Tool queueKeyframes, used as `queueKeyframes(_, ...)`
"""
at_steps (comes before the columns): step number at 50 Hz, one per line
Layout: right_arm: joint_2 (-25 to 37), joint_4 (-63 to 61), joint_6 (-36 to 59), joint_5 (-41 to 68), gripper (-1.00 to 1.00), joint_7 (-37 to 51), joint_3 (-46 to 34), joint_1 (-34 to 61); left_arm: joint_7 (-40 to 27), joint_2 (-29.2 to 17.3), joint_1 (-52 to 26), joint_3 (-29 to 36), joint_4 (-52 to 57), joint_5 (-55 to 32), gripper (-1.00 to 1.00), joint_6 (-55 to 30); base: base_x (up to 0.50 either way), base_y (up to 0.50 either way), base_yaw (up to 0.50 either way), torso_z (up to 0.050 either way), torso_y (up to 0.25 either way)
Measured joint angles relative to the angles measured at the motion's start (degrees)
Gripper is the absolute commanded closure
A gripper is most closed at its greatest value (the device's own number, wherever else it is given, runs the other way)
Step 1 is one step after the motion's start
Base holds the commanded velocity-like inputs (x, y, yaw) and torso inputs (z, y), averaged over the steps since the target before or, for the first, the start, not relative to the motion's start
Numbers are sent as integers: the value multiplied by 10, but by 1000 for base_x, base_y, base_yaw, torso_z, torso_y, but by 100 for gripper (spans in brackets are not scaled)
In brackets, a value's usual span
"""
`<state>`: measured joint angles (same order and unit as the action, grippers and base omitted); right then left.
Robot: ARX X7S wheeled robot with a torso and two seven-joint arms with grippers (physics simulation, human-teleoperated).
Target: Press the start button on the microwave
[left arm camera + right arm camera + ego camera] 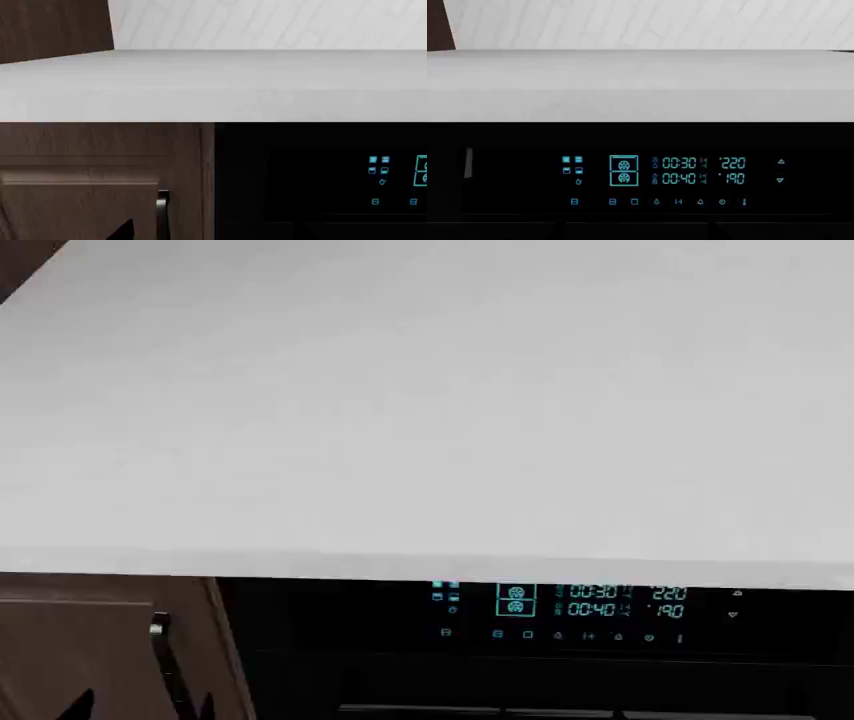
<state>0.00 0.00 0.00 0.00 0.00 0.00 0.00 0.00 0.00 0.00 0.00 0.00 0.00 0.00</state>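
The microwave with the long bar handle is out of view in all three frames. What fills the lower part of each view is a black appliance with a cyan digit display (679,171), also in the head view (587,602) and at the edge of the left wrist view (380,172). It sits under a white countertop (427,420). Of my left gripper (210,234) only one dark fingertip (123,229) shows, in front of a brown cabinet door; two dark tips, set apart, show low in the head view (78,705). My right gripper is lost against the black front.
A brown wood cabinet door (87,170) with a vertical metal handle (163,200) stands left of the black appliance, also in the head view (80,640). A white tiled wall (647,22) rises behind the countertop. A dark wood panel (53,27) stands at the counter's far left.
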Motion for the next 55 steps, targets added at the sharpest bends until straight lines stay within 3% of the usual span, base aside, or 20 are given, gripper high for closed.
queueKeyframes(35, 35, 5, -12, 34, -100, 53, -43, -6, -41, -34, 1, 36, 7, -51, -100, -3, 0, 0, 0, 0, 0)
queueKeyframes(55, 57, -54, 4, 44, -100, 75, -66, -18, -64, -53, 16, 50, 58, -77, -100, -3, 0, 0, 0, 0, 0)
